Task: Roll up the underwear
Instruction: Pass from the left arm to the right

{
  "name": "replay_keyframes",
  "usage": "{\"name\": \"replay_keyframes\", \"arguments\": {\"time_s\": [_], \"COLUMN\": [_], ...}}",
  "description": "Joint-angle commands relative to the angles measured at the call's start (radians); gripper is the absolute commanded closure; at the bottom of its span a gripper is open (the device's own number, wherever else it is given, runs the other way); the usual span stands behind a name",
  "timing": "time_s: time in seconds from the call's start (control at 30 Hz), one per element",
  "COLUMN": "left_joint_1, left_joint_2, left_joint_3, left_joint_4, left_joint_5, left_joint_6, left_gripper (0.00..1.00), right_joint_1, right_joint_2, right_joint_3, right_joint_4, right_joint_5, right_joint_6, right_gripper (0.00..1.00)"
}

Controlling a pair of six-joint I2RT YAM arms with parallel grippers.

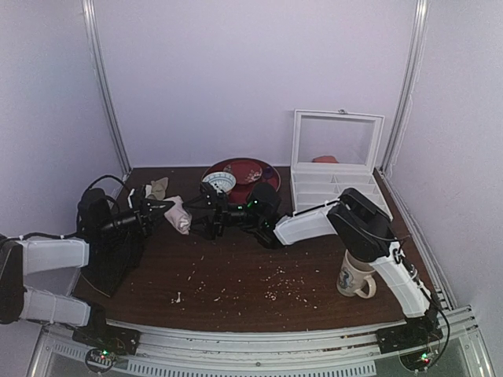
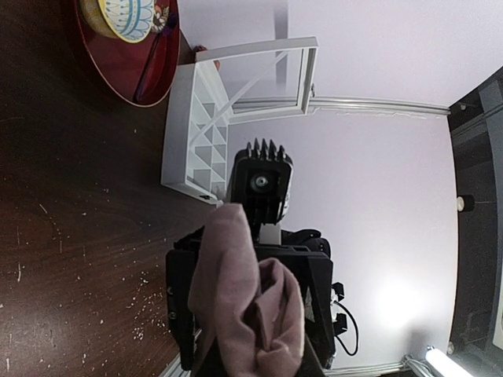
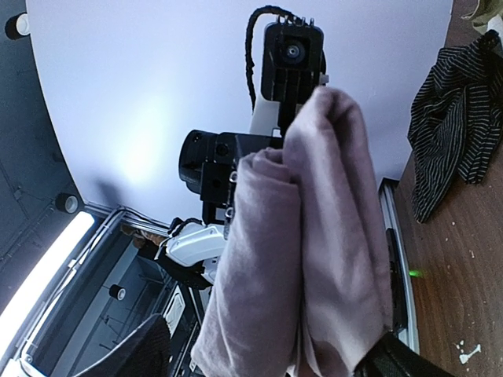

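Clamps the left gripper [image 1: 167, 206] on the underwear [image 1: 180, 214], a bunched pink wad raised off the table [image 1: 236, 275] just left of the red plate [image 1: 263, 177]. Spreads the right gripper [image 1: 203, 216] wide between wad and plate, hanging fabric between its fingers. Shows a patterned bowl [image 1: 219, 182] on the plate, and right of the plate a white compartment box [image 1: 314, 192], lid raised, a reddish thing [image 1: 324, 159] at its back. Cannot tell what the mug [image 1: 355, 275] holds.
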Motion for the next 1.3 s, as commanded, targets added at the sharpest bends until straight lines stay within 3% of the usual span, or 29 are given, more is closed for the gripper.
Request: {"name": "replay_keyframes", "arguments": {"time_s": [0.0, 0.27, 0.83, 1.27], "left_joint_1": [0.007, 0.006, 0.006, 0.006], "left_joint_2": [0.0, -0.033, -0.062, -0.04], "left_joint_3": [-0.006, 0.024, 0.16, 0.169], "left_joint_4": [0.026, -0.151, -0.556, -0.607], "left_joint_5": [0.017, 0.014, 0.005, -0.005], "left_joint_6": [0.034, 0.139, 0.378, 0.413], "left_gripper": [1.0, 1.0, 1.0, 1.0], "right_joint_1": [0.006, 0.007, 0.012, 0.032], "right_joint_2": [0.02, 0.004, -0.072, -0.079], "right_joint_3": [0.042, 0.035, -0.001, 0.045], "right_joint_4": [0.026, 0.009, -0.216, -0.263], "right_joint_5": [-0.014, -0.034, -0.116, -0.151], "right_joint_6": [0.016, 0.001, -0.193, -0.215], "right_gripper": [0.27, 0.31, 0.47, 0.48]}}
